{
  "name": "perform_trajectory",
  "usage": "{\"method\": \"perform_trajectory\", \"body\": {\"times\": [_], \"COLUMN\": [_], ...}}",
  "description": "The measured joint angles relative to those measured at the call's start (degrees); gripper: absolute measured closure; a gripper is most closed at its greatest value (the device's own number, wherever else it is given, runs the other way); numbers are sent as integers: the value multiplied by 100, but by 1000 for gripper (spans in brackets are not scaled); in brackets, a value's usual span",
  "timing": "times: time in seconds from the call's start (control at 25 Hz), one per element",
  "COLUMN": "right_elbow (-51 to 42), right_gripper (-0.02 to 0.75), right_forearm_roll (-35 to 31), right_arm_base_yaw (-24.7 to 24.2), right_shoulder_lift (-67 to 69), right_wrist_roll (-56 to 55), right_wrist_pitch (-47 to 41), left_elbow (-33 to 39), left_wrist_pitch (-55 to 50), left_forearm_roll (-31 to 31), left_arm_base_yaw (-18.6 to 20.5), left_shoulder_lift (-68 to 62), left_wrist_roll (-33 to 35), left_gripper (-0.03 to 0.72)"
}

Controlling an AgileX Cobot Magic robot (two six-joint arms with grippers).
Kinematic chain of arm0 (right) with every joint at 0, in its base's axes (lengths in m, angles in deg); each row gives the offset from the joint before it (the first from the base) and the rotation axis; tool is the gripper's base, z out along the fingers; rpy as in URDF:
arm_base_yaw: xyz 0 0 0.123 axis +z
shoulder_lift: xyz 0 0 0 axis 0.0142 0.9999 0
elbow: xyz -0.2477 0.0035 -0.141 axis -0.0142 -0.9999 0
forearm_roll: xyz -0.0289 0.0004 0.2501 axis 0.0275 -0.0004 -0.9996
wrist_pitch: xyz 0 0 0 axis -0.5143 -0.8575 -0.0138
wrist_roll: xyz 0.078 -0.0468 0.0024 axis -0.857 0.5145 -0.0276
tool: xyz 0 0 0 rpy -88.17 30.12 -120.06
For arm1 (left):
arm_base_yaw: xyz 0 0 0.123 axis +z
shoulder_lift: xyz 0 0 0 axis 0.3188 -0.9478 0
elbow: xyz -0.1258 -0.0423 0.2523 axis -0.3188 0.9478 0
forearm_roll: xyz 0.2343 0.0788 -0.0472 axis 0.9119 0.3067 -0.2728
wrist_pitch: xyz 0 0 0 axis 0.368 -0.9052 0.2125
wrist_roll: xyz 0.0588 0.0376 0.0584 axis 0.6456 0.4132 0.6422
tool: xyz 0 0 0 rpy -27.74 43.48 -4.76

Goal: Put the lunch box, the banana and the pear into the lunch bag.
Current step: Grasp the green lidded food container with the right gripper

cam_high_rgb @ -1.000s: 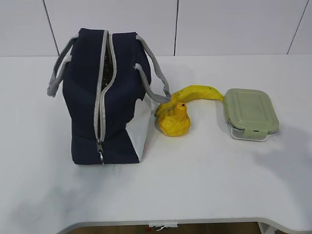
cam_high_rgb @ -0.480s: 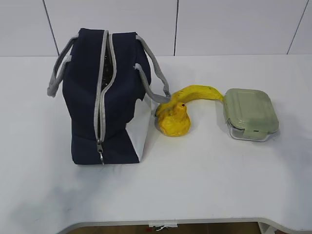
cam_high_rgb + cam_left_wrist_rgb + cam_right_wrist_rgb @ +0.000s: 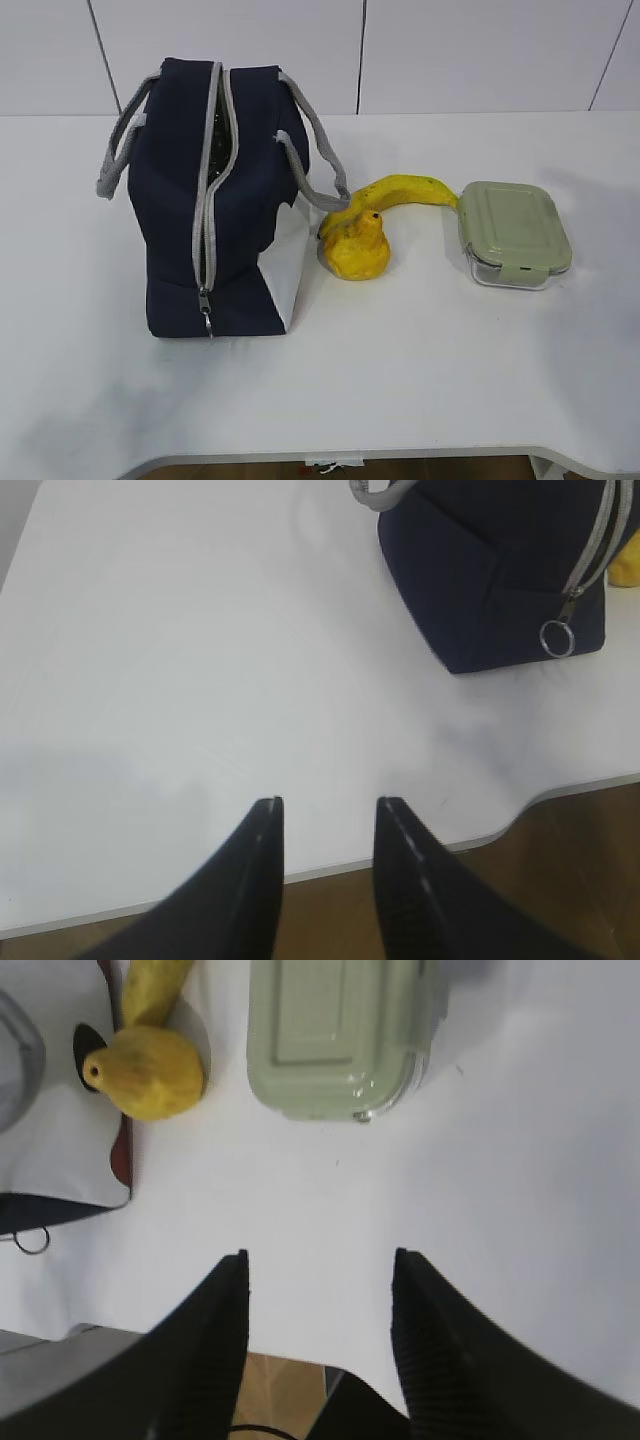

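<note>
White surface (image 3: 420,380) carries all. Lunch bag (image 3: 215,200) upright at left, zipper partly undone. Lunch box (image 3: 514,232) at right, lid on. Banana (image 3: 405,192) between them, touching pear (image 3: 355,245) just beside bag. My 2 grippers, left gripper (image 3: 328,810) and right gripper (image 3: 320,1260), spread apart, empty, above surface.

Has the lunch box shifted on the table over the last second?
No. The lunch box sits at the same spot beside the banana tip as before.
</note>
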Motion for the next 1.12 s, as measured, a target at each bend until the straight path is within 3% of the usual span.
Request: {"method": "perform_trajectory", "body": {"times": [0.2,0.76,1.12], "right_elbow": [99,99,99], "right_gripper": [356,354,213], "right_forearm_roll": [-380,-582,-1504], "right_arm_base_yaw": [-311,-323,-323], "right_shoulder_lift": [630,1120,1862], "right_wrist_roll": [564,727,927], "right_wrist_pitch": [0,0,48], "left_elbow": [0,0,0], "left_wrist_pitch": [0,0,0], "left_forearm_roll": [0,0,0], "left_arm_base_yaw": [0,0,0], "left_shoulder_lift": [0,0,0], "left_wrist_roll": [0,0,0], "left_gripper": [450,449,449]}}
